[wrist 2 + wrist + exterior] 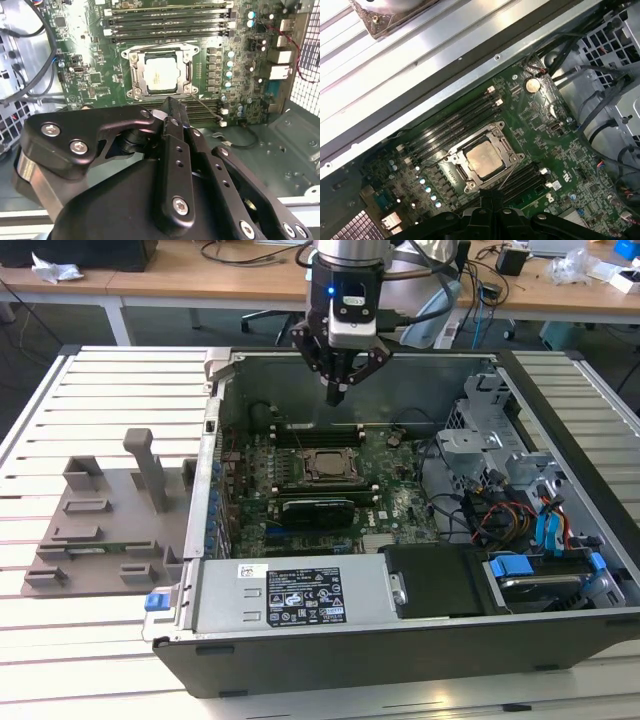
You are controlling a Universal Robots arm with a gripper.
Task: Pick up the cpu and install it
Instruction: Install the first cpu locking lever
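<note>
1. Black pincer fills the foreground of the second wrist view, its fingers drawn together to a closed tip, holding nothing.
2. Just beyond that tip the cpu sits flat in the socket frame on the motherboard.
3. Memory slots run past the socket; cables lie well off inside the computer case.

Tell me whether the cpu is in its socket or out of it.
In. The cpu lies flat inside the socket frame on the motherboard, seen in both wrist views; the gripper hangs above, apart from it.
</note>
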